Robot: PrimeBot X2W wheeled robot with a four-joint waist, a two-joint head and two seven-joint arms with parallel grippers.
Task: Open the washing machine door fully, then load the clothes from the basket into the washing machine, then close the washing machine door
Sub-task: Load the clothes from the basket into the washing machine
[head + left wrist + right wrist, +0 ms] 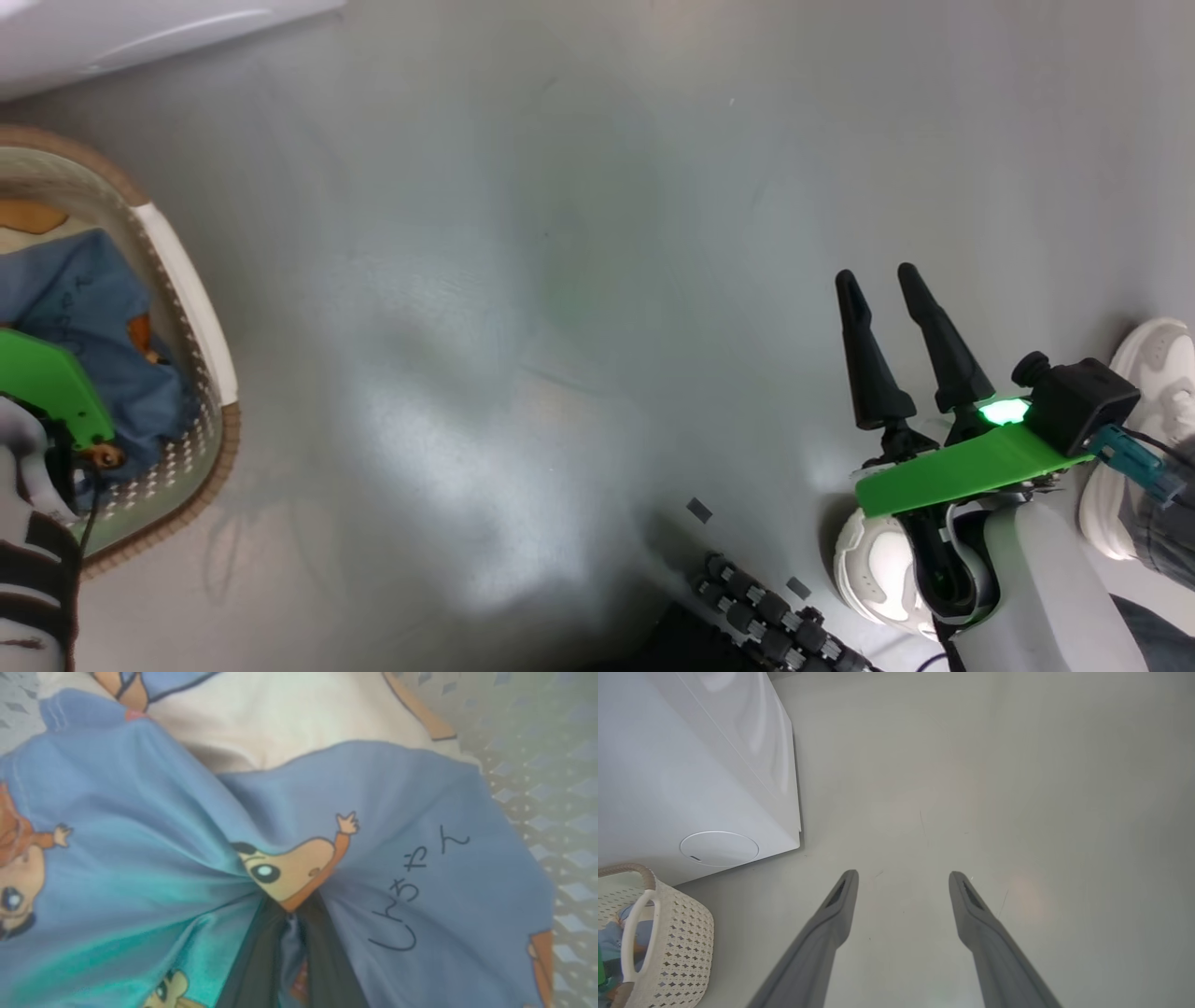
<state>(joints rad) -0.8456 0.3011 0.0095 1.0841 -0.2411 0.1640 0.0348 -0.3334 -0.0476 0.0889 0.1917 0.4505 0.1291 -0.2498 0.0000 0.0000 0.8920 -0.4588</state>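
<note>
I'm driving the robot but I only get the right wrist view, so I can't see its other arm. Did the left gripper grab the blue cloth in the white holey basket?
Observer: Yes. The left wrist view shows the left gripper pinched shut on a fold of the light blue fabric garment.
Operator: What's printed on it?
Observer: Orange-brown cartoon boy figures and dark handwritten characters.
Operator: Is anybody close?
Observer: In the head view, a person's white shoe stands near the right gripper.

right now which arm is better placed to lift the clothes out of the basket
Left: the left gripper sits in the basket, shut on the bunched clothes. The right gripper hangs open over the floor, apart from it.
</note>
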